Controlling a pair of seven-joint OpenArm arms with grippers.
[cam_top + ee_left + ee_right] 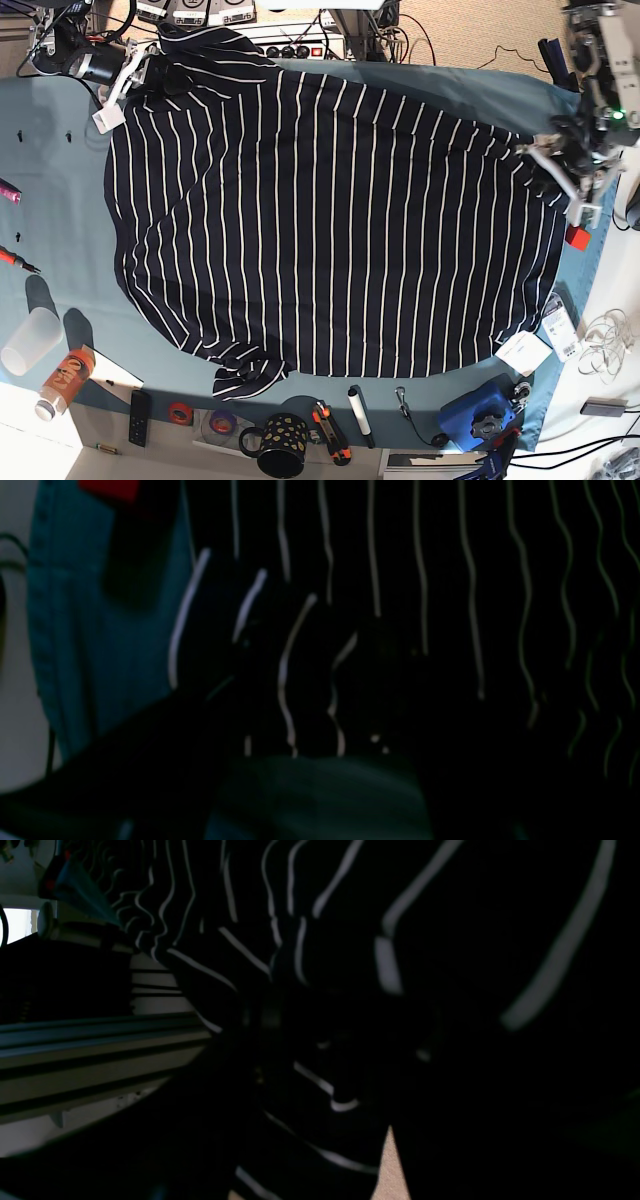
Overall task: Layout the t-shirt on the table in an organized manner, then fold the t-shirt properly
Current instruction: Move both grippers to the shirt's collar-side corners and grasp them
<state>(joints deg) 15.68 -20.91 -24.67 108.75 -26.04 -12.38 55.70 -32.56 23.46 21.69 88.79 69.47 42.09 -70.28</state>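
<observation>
The t-shirt [330, 220], dark with thin white stripes, lies spread wide over the teal table [60, 170]. One sleeve sticks out at the front [245, 378]. My left gripper [560, 180] sits at the shirt's right edge, its jaws apart over the fabric. The left wrist view shows striped cloth [400, 580] with a raised fold close to the lens, beside teal table cloth [125, 655]. My right gripper [120, 85] is at the shirt's back-left corner. Striped fabric [450, 940] drapes over the right wrist view, hiding the fingers.
Along the front edge stand a clear cup [30, 340], an orange bottle [62, 380], a remote [140, 417], a tape roll [180, 411], a dotted black mug [272, 440] and a blue device [478, 415]. White tags [525, 352] lie front right. Cables and a power strip [290, 45] line the back.
</observation>
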